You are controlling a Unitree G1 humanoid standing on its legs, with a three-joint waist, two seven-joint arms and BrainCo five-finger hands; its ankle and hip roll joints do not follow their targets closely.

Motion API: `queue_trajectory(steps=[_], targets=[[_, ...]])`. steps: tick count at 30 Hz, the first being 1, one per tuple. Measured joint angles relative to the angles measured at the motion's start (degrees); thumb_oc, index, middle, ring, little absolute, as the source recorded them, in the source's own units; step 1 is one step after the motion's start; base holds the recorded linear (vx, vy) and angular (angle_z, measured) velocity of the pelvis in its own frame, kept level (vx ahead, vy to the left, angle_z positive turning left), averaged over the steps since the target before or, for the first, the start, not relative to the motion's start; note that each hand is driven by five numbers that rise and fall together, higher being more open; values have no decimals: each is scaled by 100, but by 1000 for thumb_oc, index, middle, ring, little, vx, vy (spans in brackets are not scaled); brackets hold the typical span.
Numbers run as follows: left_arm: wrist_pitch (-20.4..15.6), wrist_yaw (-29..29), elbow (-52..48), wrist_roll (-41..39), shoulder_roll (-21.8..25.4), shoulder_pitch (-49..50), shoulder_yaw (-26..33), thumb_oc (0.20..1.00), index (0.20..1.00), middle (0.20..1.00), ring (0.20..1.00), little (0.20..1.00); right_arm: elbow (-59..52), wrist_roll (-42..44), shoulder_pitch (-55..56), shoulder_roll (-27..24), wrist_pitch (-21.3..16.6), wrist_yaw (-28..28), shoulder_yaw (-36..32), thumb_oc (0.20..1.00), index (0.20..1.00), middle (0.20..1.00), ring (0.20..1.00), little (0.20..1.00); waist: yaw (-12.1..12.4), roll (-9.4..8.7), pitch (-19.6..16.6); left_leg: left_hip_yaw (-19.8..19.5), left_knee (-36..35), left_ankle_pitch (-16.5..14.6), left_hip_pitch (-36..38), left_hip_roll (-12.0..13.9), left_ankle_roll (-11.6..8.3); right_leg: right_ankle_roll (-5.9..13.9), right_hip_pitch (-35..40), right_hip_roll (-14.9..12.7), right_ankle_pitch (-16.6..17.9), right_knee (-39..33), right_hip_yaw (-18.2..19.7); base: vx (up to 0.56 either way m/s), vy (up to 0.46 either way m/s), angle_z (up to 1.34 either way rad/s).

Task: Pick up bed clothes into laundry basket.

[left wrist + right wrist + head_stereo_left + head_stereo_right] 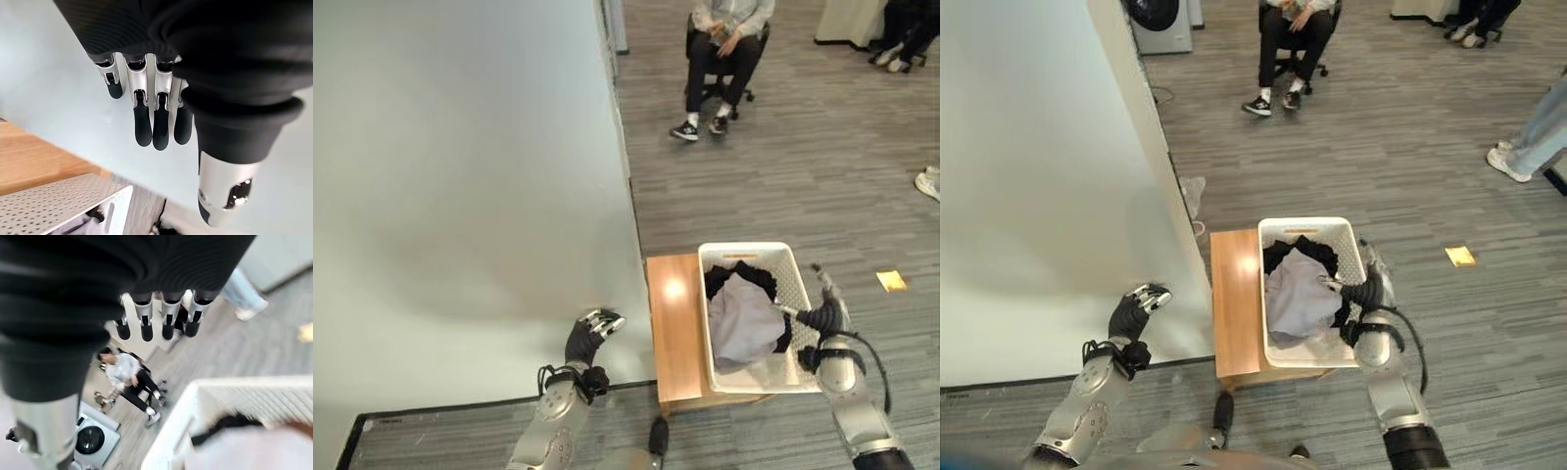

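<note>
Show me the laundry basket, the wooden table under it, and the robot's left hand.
laundry basket point(793, 269): left eye view, on its right wall.
wooden table point(675, 323): left eye view, bare top left of the basket.
left hand point(587, 336): left eye view, back of the hand.

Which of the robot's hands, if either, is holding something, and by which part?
Neither. The left hand hangs open to the left of the wooden table; the right hand is open beside the laundry basket, which holds the clothes.
</note>
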Motion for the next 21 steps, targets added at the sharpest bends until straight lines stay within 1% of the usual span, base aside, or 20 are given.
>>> queue_trajectory(steps=[3, 4, 6, 7, 9, 11, 13, 15, 18, 21], targets=[[11, 0, 0, 209, 6, 33, -2, 1000, 1000, 1000, 1000, 1000, -2, 458, 419, 158, -140, 43, -37, 1000, 1000, 1000, 1000, 1000, -31, 42, -19, 11, -17, -4, 4, 2, -5, 1, 2, 3, 4, 0, 31, -2, 0, -4], [15, 1, 0, 210, 8, 34, -2, 1000, 1000, 1000, 1000, 1000, 2, 522, 479, 153, -144, 81, -43, 1000, 1000, 1000, 1000, 1000, -44, 43, -18, 17, -17, -4, 4, 5, -5, 2, -4, 4, 5, 0, 37, 0, 0, 0], [39, 2, -7, 214, 56, 42, -5, 1000, 1000, 1000, 1000, 1000, 12, 777, 704, 179, -322, 123, -102, 1000, 1000, 1000, 1000, 1000, -123, 39, -19, 18, -17, -4, 19, 9, -6, 5, 11, 7, 7, 0, 42, 5, -17, 0], [41, 2, -11, 214, 74, 56, -4, 1000, 1000, 1000, 1000, 1000, 12, 811, 745, 179, -322, 141, -101, 1000, 1000, 1000, 1000, 1000, -145, 39, -19, 20, -18, -4, 21, 10, -6, 6, 11, 7, 8, 0, 48, 3, -25, -3], [40, -8, -16, 214, 68, 82, -6, 1000, 1000, 1000, 1000, 1000, 15, 1191, 831, 177, -342, 243, -108, 1000, 1000, 1000, 1000, 1000, -186, 34, -16, 74, -22, -7, 59, 23, -10, 43, 20, 9, 43, 0, 112, -13, -15, -13], [25, -19, -81, 214, 71, 148, 5, 1000, 1000, 1000, 1000, 1000, 19, 1393, 870, 177, -455, 346, -106, 1000, 1000, 1000, 1000, 1000, -198, 22, -12, 135, -23, -17, 81, 41, -16, 24, 15, 11, 43, 0, 161, -37, -8, -18], [-42, -42, -152, 211, 63, 236, 1, 1000, 1000, 1000, 1000, 1000, 39, 1387, 914, 110, -521, 478, -50, 1000, 1000, 1000, 1000, 1000, -218, 13, -12, 210, -23, -29, 87, 65, -19, 1, -24, 21, 46, 0, 260, -25, -12, -21], [-77, -102, -152, 209, 65, 253, 1, 1000, 1000, 1000, 1000, 1000, 115, 1360, 916, 50, -520, 591, -27, 1000, 1000, 1000, 1000, 1000, -320, -2, -16, 232, -23, -30, 88, 87, -21, -4, -28, 38, 49, -1, 289, -3, -17, -9], [-88, -223, -160, 209, 64, 241, -24, 1000, 1000, 1000, 1000, 1000, 113, 1313, 918, 33, -521, 658, -23, 1000, 1000, 1000, 1000, 1000, -365, -21, -28, 264, -23, -35, 93, 119, -30, -10, -37, 64, 53, -1, 315, -8, -19, -6], [-105, -277, -173, 212, 64, 187, -220, 1000, 1000, 1000, 1000, 1000, 186, 1100, 885, 13, -521, 710, 56, 1000, 1000, 1000, 1000, 1000, -463, -28, -50, 281, -23, -42, 97, 141, -42, -8, -38, 85, 55, -1, 327, -8, -16, -3]])
